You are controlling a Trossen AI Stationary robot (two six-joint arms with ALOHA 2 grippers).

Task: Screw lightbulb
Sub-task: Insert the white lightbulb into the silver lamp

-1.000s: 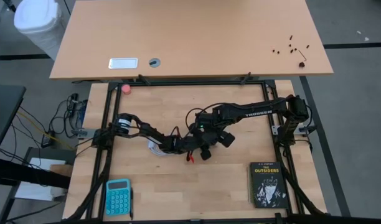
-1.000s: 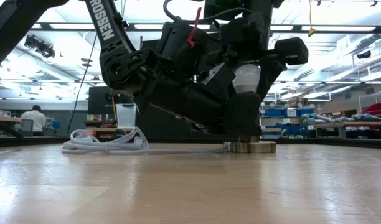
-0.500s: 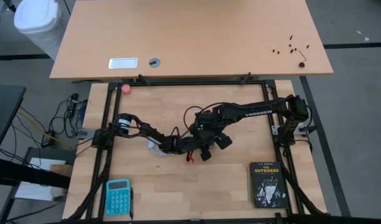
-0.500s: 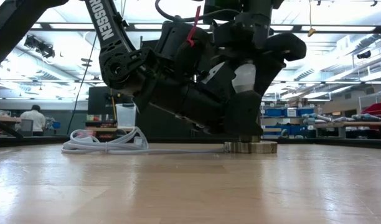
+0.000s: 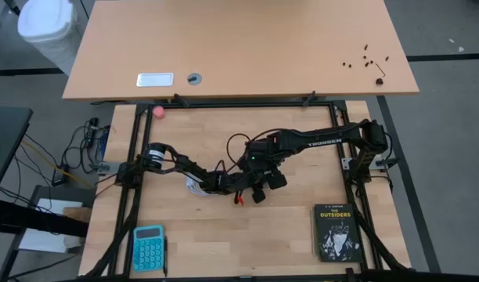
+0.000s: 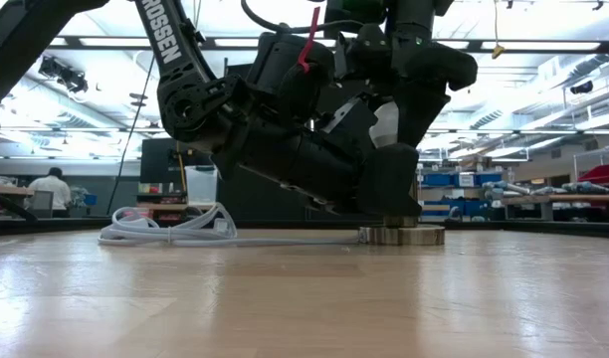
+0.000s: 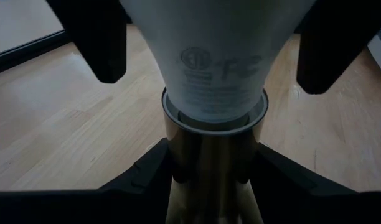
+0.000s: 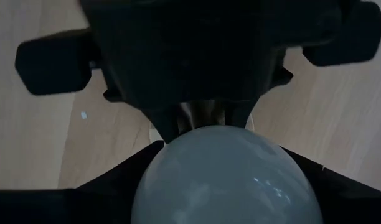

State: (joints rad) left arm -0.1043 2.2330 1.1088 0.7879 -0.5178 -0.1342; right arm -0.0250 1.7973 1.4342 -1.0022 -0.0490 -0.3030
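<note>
The white lightbulb (image 7: 218, 56) stands upright with its neck in a brass socket (image 7: 215, 155). The socket's round base disc (image 6: 402, 235) rests on the table, and a white cord (image 6: 175, 229) lies coiled beside it. My left gripper (image 7: 215, 165) comes in low from the table's left and is shut on the socket's stem. My right gripper (image 8: 225, 180) points down from above, shut on the bulb's globe (image 6: 384, 124). In the high view both grippers meet at mid-table (image 5: 259, 182). My left gripper pinches the socket's brass stem (image 7: 197, 168) between its two fingers, just under the bulb's neck. The fingers come nearly level from the table's left, tipped slightly down. The socket stands upright with its base disc on the table. My right gripper holds the bulb's rounded globe (image 8: 154, 177) between its two fingers, one on either side. The fingers (image 7: 97, 37) point down from above. The bulb stands upright, its neck in the socket.
A black book (image 5: 336, 232) lies at the near right and a teal calculator (image 5: 149, 247) at the near left. A pink ball (image 5: 158, 112) sits at the far left. A second tabletop (image 5: 239, 47) lies beyond. A person (image 6: 56, 191) stands far off in the room.
My right gripper has rolled about its own downward axis while staying shut on the bulb's globe; its wrist's side parts have swung round in both views. My left gripper and the socket have kept still.
</note>
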